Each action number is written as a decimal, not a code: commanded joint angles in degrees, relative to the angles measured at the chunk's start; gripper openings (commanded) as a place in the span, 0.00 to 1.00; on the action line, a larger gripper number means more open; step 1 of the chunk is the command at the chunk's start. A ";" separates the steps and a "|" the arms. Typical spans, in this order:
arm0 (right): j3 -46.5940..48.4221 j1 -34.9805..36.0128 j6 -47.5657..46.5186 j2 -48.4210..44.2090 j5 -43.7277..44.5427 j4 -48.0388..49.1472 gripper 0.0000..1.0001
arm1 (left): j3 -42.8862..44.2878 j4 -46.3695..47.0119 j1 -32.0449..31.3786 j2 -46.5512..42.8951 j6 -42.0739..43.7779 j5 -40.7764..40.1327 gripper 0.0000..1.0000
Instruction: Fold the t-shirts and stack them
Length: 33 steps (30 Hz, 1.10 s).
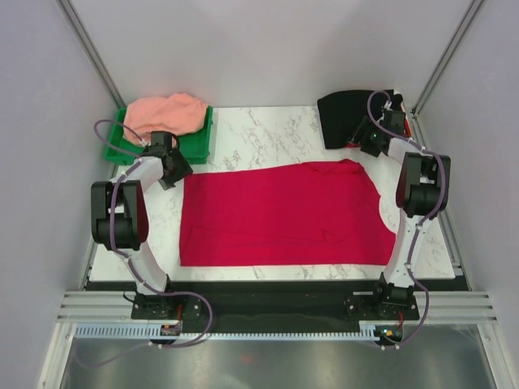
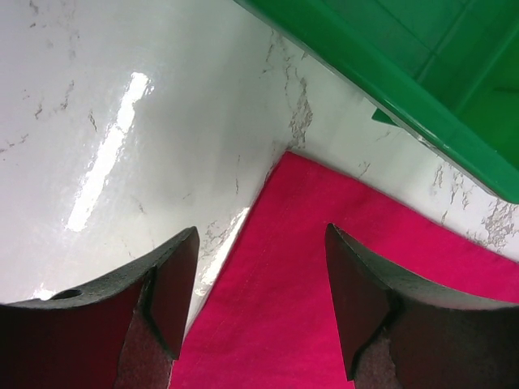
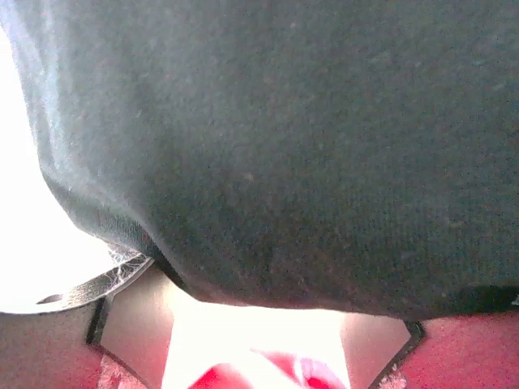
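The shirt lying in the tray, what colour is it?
Salmon pink. The shirt shows best in the top external view, heaped in the green tray.

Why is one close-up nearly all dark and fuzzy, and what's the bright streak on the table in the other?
Right wrist view: the black t-shirt lies so near the lens that it fills the frame out of focus, and the gap below is washed out white. Left wrist view: sharp, with a streak of glare on the glossy table. Top view: evenly lit, only soft shadows.
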 commanded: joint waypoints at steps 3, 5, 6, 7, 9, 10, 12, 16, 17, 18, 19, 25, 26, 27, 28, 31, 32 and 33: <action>12.99 -0.54 -0.72 8.68 -2.58 -1.57 0.77 | -0.22 2.42 -0.40 -1.79 0.00 0.18 0.70; 16.17 -0.36 -1.15 10.36 -1.80 -2.45 0.77 | -0.31 2.51 -0.40 -1.79 -0.09 0.44 0.70; 16.97 -0.36 -2.11 10.63 -0.92 -2.98 0.77 | -0.22 2.51 -0.40 -1.70 -0.09 0.44 0.71; 17.76 -0.36 -2.56 10.80 -0.30 -4.29 0.77 | -0.39 2.51 -0.31 -1.70 -0.01 0.62 0.70; 17.95 -0.36 -3.17 9.76 -0.55 -5.44 0.78 | -0.75 2.60 -0.40 -1.96 0.00 0.36 0.70; 16.64 -0.36 -3.61 8.36 -1.17 -5.62 0.78 | -0.92 2.51 -0.31 -2.05 0.00 0.09 0.70; 9.71 0.16 -3.61 2.30 -1.26 -3.08 0.78 | -1.36 2.95 -0.40 -2.14 -0.18 0.09 0.70; 0.39 1.57 -3.97 -6.84 0.32 -1.14 0.78 | -1.71 3.39 -0.49 -1.53 -0.44 0.27 0.70; -3.11 1.57 -3.71 -9.82 0.50 -0.96 0.78 | -1.89 3.47 -0.49 -1.44 -0.53 0.44 0.70; -4.80 1.75 -3.70 -11.15 1.45 -0.70 0.78 | -2.06 3.56 -0.40 -1.44 -0.62 0.70 0.70; -6.21 1.66 -3.88 -12.12 1.81 -0.52 0.78 | -2.15 3.56 -0.49 -1.52 -0.62 0.97 0.70; -8.95 1.84 -4.50 -11.70 1.73 -0.78 0.75 | -3.82 4.18 -0.66 -3.02 -0.53 0.97 0.70; -8.77 2.01 -4.32 -11.08 1.64 -0.87 0.74 | -4.00 4.18 -0.75 -3.11 -0.53 0.88 0.70; -8.68 2.10 -4.41 -10.82 1.73 -0.96 0.73 | -4.09 4.18 -0.66 -3.19 -0.53 0.80 0.70; -8.68 2.27 -4.41 -10.55 1.64 -1.31 0.73 | -4.09 4.18 -0.75 -3.28 -0.36 0.53 0.70; -9.38 2.80 -4.67 -10.11 1.82 -1.40 0.73 | -3.91 4.18 -0.66 -3.20 -0.44 0.27 0.70; -9.73 3.06 -4.93 -10.11 1.64 -1.40 0.72 | -3.91 4.27 -0.75 -3.20 -0.53 0.18 0.70; -9.91 3.33 -5.19 -10.20 1.64 -1.49 0.72 | -3.91 4.27 -0.75 -3.20 -0.53 0.09 0.70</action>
